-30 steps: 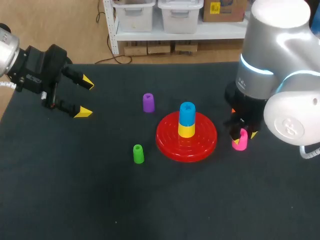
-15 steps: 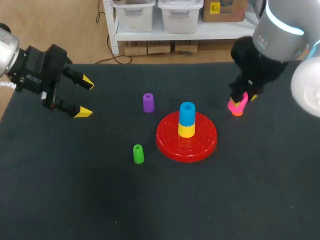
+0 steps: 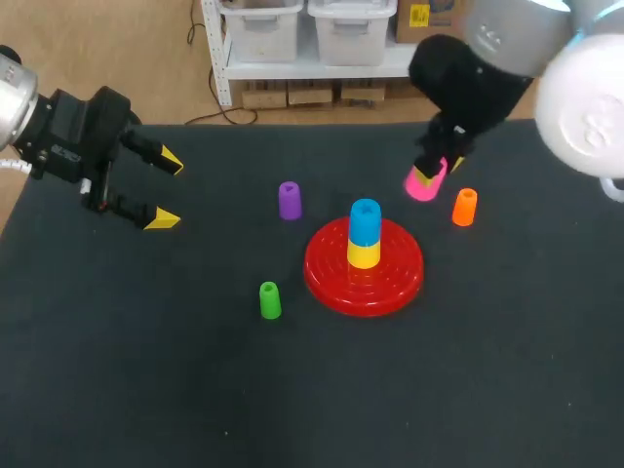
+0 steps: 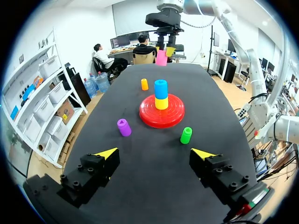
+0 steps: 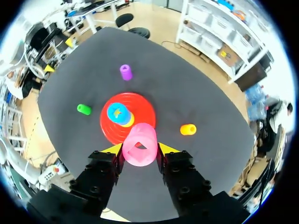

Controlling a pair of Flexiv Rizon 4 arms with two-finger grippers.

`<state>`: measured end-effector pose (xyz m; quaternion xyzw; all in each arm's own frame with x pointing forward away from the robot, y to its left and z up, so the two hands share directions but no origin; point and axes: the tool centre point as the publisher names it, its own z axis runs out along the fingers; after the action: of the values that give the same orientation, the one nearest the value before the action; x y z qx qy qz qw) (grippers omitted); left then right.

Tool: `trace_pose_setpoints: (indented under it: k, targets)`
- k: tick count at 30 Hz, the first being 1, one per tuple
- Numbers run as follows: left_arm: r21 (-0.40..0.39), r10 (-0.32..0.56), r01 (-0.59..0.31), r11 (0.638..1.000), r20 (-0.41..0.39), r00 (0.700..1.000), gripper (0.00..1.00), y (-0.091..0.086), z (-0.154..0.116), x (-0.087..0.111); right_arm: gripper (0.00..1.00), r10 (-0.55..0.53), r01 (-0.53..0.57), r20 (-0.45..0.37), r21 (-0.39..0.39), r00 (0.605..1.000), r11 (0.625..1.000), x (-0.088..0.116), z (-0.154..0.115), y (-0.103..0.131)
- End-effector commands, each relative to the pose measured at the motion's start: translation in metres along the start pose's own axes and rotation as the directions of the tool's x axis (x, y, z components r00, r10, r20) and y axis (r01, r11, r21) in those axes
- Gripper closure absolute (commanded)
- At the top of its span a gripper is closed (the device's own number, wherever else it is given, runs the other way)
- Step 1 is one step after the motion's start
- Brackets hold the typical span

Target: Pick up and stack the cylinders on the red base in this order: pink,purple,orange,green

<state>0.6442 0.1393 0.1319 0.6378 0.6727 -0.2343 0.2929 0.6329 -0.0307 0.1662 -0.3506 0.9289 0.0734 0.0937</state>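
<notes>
My right gripper (image 3: pixel 439 168) is shut on the pink cylinder (image 3: pixel 425 183) and holds it in the air, up and to the right of the red base (image 3: pixel 336 275). From the right wrist the pink cylinder (image 5: pixel 139 145) sits between the yellow-tipped fingers above the red base (image 5: pixel 108 133). A blue cylinder (image 3: pixel 365 220) stands on a yellow one (image 3: pixel 364 253) on the base's post. The purple cylinder (image 3: pixel 290 200), the green cylinder (image 3: pixel 270 300) and the orange cylinder (image 3: pixel 465 207) stand on the table. At the far left my left gripper (image 3: pixel 166 189) hangs open with nothing in it.
The black table (image 3: pixel 195 390) has free room along its front and left. In the left wrist view the base (image 4: pixel 147 113), purple cylinder (image 4: pixel 124 127), green cylinder (image 4: pixel 186 135) and orange cylinder (image 4: pixel 145 84) lie ahead of the open left gripper (image 4: pixel 155 153).
My right arm has lifted the pink cylinder from the table right of the base and carried it up and leftward toward the base. The orange cylinder behind it is now uncovered. The left arm stayed still.
</notes>
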Motion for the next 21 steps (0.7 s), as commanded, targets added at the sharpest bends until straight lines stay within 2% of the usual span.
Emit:
trace_pose_setpoints:
  k: [1,10,21]
  targets:
    - [-0.002,0.002,-0.002,1.0,0.004,1.0,0.0,0.0,0.0,0.001,1.0,-0.042,0.039,-0.102,-0.029,0.994,0.999,-0.023,0.01,0.007]
    - [-0.002,0.002,-0.002,1.0,0.004,1.0,0.0,0.0,0.0,0.001,1.0,-0.132,0.12,-0.155,-0.084,0.979,0.989,-0.037,0.024,0.025]
    - [-0.002,0.002,-0.002,1.0,0.004,1.0,0.0,0.0,0.0,0.001,1.0,-0.201,0.18,-0.227,-0.108,0.953,0.978,-0.041,0.037,0.036]
